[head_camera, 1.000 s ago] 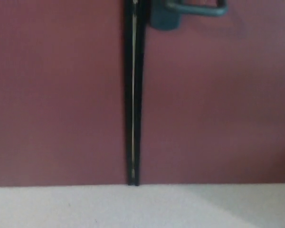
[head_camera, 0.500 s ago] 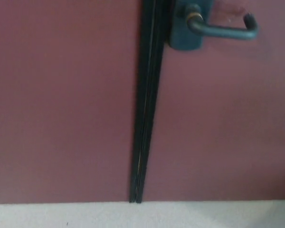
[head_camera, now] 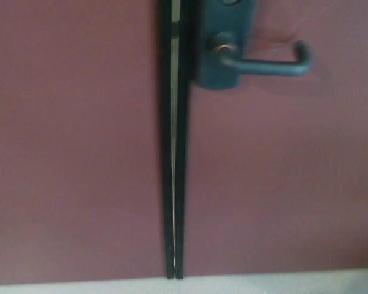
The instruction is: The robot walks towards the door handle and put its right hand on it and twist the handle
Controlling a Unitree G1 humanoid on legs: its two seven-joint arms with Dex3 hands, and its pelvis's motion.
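Nearly the whole view is filled by 2 dull maroon panels [head_camera: 80, 153], set side by side. They are parted by a narrow black seam [head_camera: 175, 159], which runs from the top edge down almost to the bottom and is split along its middle by a thin pale line. A strip of pale grey floor [head_camera: 282, 283] is seen along the bottom edge (wider at the right than at the left). The light is soft and dim, and the picture is slightly blurred. A fainter, paler patch is seen on the right panel [head_camera: 282, 184] near the top.
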